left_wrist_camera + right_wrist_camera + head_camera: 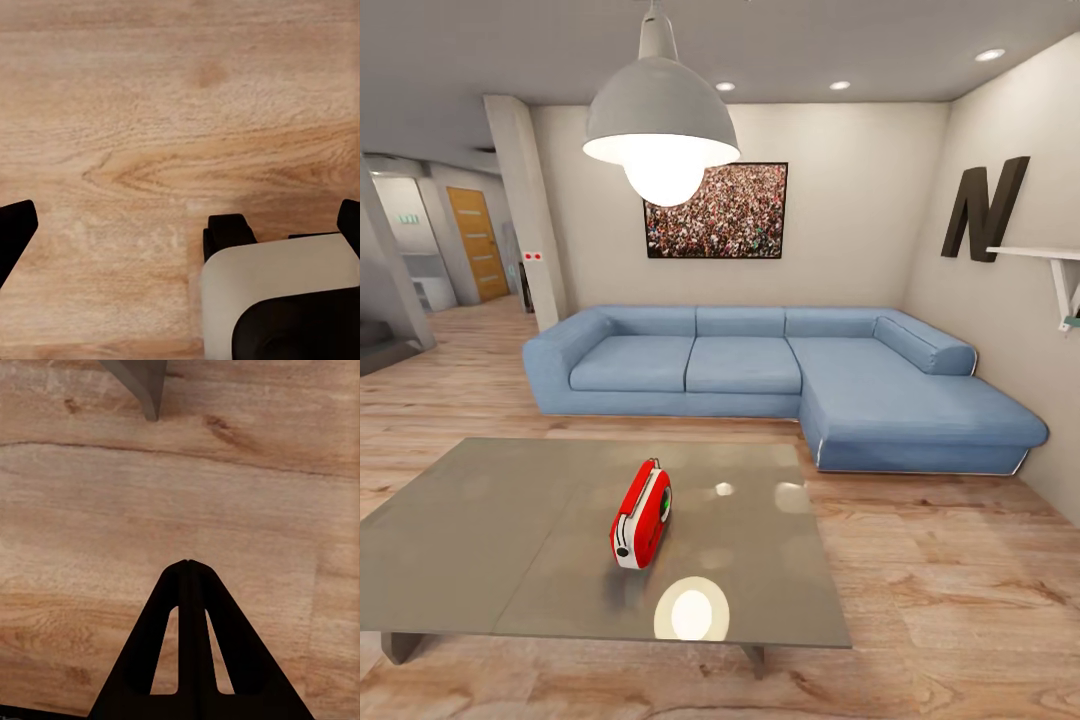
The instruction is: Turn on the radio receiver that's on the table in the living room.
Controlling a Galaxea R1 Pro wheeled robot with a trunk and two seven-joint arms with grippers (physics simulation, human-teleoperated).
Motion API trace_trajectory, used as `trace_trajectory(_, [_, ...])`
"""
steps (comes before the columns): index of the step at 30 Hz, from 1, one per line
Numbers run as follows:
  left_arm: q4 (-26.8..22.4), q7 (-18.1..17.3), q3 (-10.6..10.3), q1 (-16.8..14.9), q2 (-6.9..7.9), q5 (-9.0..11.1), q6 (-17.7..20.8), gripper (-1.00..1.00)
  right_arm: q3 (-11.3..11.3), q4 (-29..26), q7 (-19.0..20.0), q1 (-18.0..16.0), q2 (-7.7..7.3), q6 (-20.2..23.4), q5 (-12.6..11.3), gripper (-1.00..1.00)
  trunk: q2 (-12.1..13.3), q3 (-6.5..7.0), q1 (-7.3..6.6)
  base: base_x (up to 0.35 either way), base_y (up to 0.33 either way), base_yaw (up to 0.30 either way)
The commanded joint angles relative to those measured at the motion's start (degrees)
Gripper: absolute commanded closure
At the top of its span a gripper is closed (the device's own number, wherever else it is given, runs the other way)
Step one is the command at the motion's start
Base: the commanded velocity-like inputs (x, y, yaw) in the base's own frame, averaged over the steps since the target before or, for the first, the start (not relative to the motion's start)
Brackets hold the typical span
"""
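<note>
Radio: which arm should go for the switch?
Right, marginally. The radio sits near the table's middle, slightly right of centre; the right gripper is shut, good for poking. Left gripper is open.

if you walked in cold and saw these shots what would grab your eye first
The small red radio receiver stands out most, sitting alone near the middle of the glossy grey table. Behind it a blue L-shaped sofa runs along the back wall, and a white dome pendant lamp hangs glowing in the foreground. In the right wrist view the right gripper points at the bare wood floor, fingers pressed together.
</note>
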Motion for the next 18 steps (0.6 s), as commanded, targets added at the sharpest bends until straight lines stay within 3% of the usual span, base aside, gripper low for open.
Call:
trace_trajectory(1, [0.01, 0.02, 0.00, 0.00, 0.00, 0.00, 0.00, -1.00, 0.00, 0.00, 0.00, 0.00, 0.00, 0.03, 0.00, 1.00, 0.00, 0.04, 0.00, 0.000, 0.000, 0.000])
trace_trajectory(18, [-0.07, 0.05, 0.00, 0.00, -0.27, 0.00, 0.00, -1.00, 0.00, 0.00, 0.00, 0.09, 0.09, 0.08, 0.00, 1.00, 0.00, 0.78, 0.00, 0.000, 0.000, 0.000])
